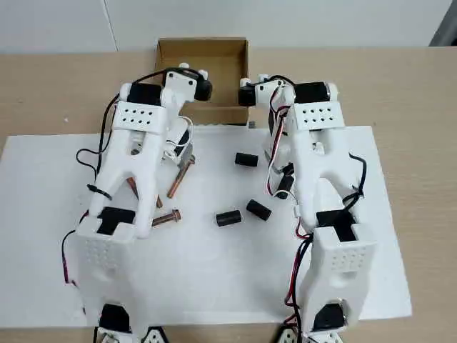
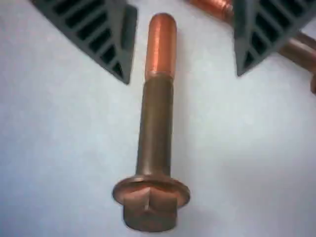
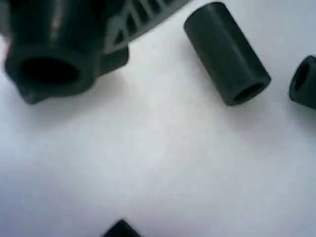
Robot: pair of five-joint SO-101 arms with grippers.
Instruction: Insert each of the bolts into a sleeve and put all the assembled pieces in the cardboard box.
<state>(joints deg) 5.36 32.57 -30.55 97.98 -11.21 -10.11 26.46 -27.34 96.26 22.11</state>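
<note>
– Left pincer (image 2: pixel 181 75): jaws spread, nothing held, one finger (image 2: pixel 106 34) on either side of a copper bolt (image 2: pixel 157 123).
– Why set like that?
– Reads as a pre-grasp. The bolt lies flat on the white sheet (image 1: pixel 214 286). Its threaded end sits in the gap between the fingers and touches neither. The flanged head lies out past the tips. My judgement: closing now would pinch the thread end, not the shank.
– Anything crowding it?
– One more bolt just outside one finger, near enough to get nudged.
– Right pincer (image 1: pixel 285 180)?
– Closed on a black sleeve (image 3: pixel 49 69). The bore mouth is open and clear of the grip, and the sleeve appears raised off the sheet. It is likely held that way as a socket for the bolt.
– Spares?
– A loose sleeve (image 3: pixel 227 54) lies on its side near the held one. A second sleeve (image 3: pixel 303 81) lies just beyond that.
– And the box?
– The cardboard box (image 1: pixel 214 61) stands beyond both pincers, well apart from the straddled bolt. No bolt in sight sits inside a sleeve. I judge the task to be at its first pairing, with the bolt's grasp the step in hand.
</note>
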